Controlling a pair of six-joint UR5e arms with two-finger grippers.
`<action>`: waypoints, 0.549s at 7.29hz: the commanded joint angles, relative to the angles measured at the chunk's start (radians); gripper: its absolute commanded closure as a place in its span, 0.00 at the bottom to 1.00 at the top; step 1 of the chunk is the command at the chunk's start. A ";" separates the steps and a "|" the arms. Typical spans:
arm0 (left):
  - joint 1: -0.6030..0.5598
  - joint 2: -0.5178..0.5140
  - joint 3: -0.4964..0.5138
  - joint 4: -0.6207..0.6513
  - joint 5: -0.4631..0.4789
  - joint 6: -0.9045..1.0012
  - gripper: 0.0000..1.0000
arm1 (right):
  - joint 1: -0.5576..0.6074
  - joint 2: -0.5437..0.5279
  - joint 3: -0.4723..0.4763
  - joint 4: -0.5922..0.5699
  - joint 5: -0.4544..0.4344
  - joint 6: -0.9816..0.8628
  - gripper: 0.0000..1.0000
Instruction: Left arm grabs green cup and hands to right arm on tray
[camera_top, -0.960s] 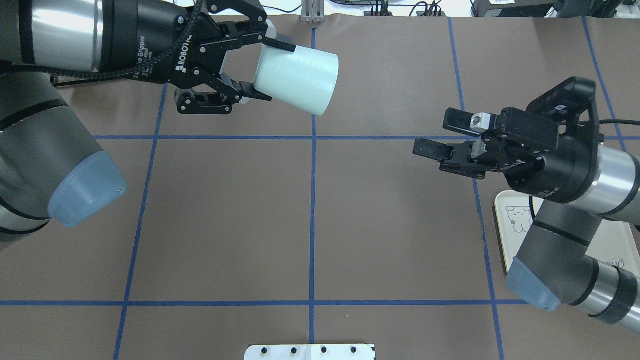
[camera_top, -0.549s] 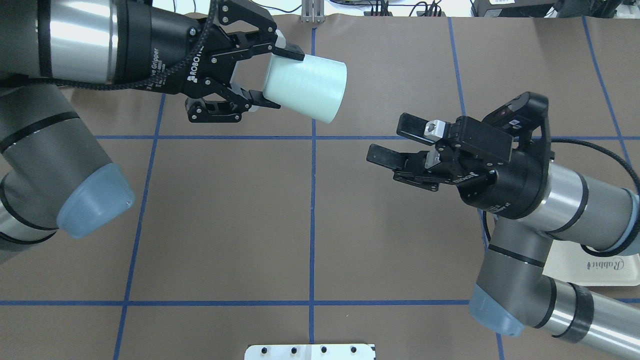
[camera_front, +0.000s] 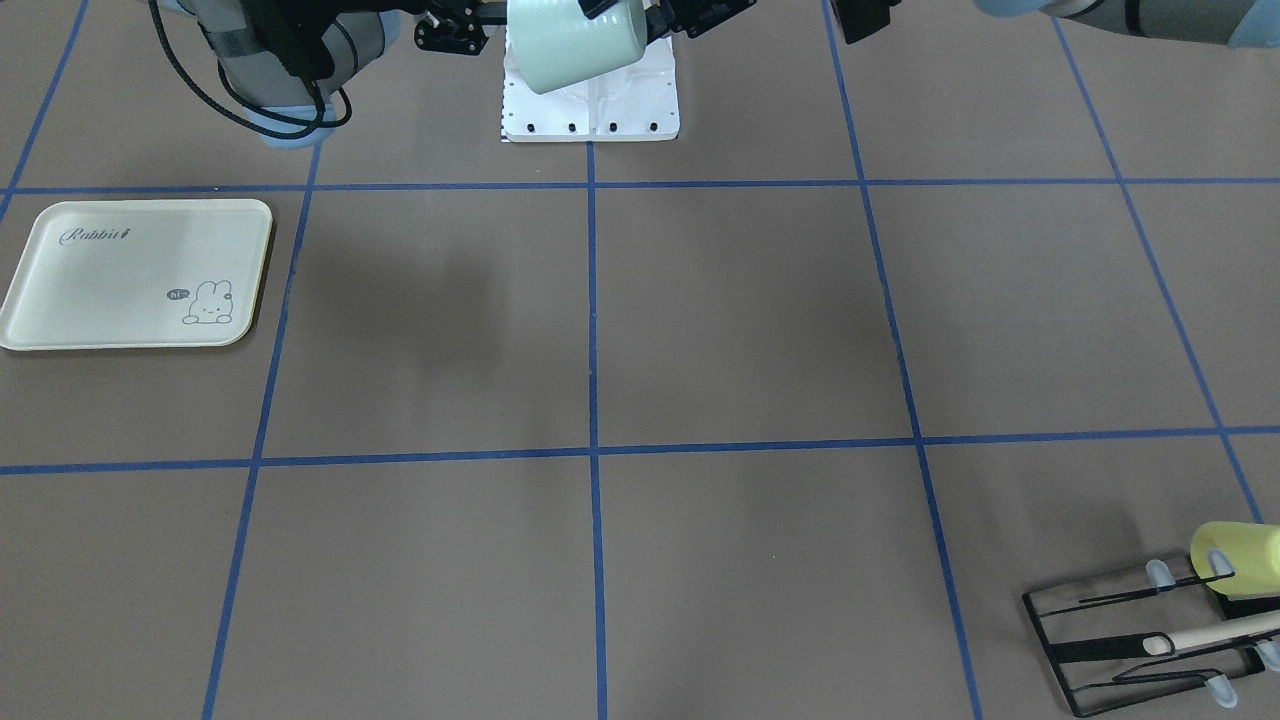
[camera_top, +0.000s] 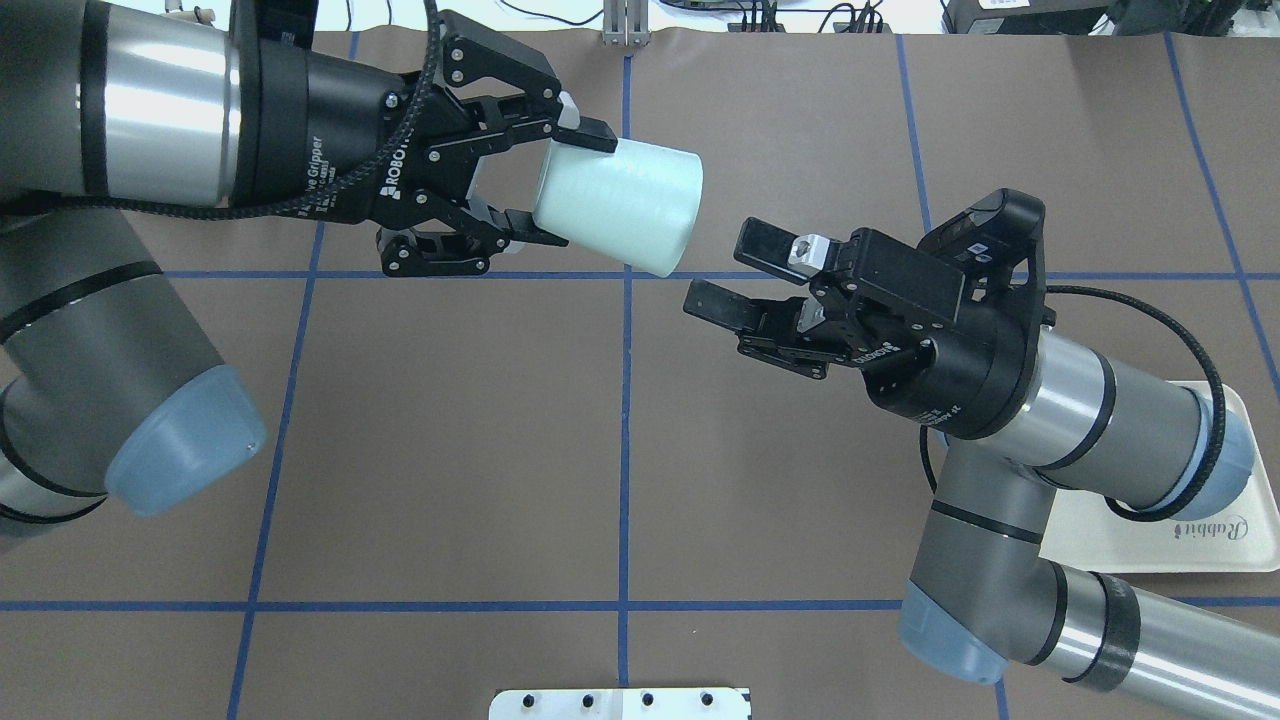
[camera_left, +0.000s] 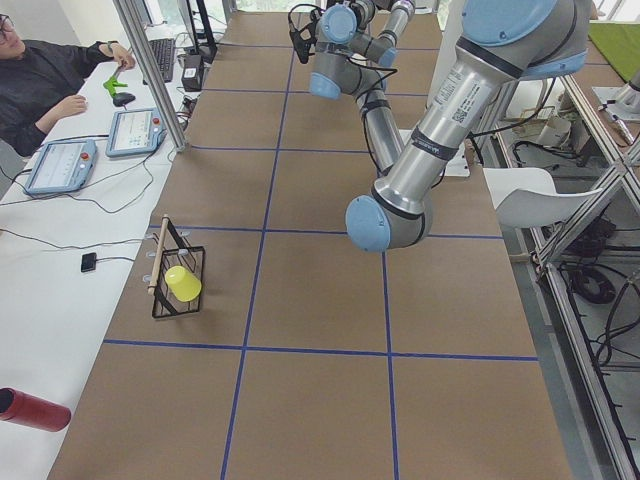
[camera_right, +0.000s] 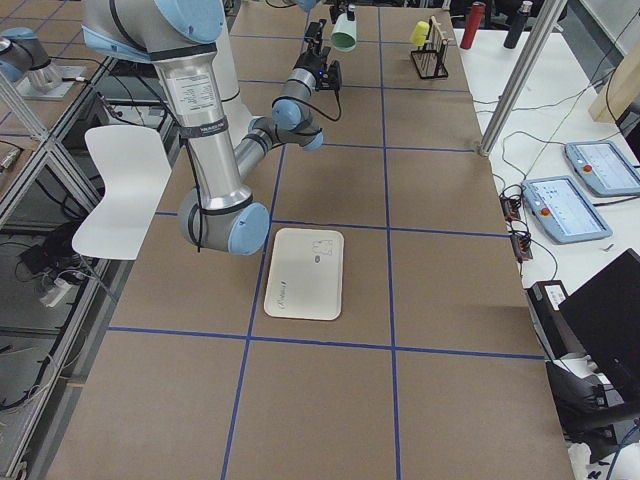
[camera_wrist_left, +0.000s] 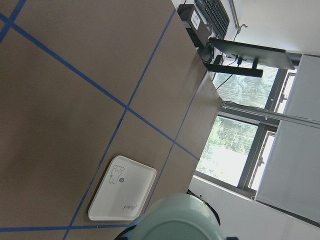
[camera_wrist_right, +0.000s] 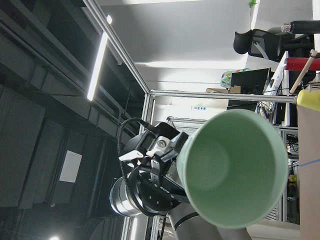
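My left gripper (camera_top: 568, 188) is shut on the base end of the green cup (camera_top: 620, 205) and holds it on its side in the air, mouth toward the right arm. The cup also shows in the front-facing view (camera_front: 575, 42), the right side view (camera_right: 344, 33) and the left wrist view (camera_wrist_left: 180, 222). In the right wrist view its open mouth (camera_wrist_right: 235, 167) faces the camera. My right gripper (camera_top: 727, 270) is open and empty, a short gap right of the cup's rim. The cream tray (camera_top: 1205, 540) lies at the right, partly under the right arm, and is empty (camera_front: 130, 275).
A black wire rack (camera_front: 1140, 640) with a yellow-green cup (camera_front: 1235, 560) stands at the far corner on the robot's left side. A white base plate (camera_top: 620, 703) sits at the near table edge. An operator (camera_left: 50, 80) sits at a side desk.
The right arm has swung left toward the cup, its gripper still open. The left gripper has carried the cup a little to the right and lower in the view.
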 joint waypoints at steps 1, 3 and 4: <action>-0.004 0.043 -0.028 0.001 -0.039 0.010 0.98 | 0.015 0.000 0.003 -0.001 -0.002 0.001 0.04; 0.002 0.049 -0.035 0.001 -0.033 0.007 0.98 | 0.021 0.009 0.006 -0.051 -0.010 0.001 0.05; 0.004 0.046 -0.043 -0.001 -0.032 0.000 0.98 | 0.021 0.020 0.006 -0.065 -0.013 0.001 0.05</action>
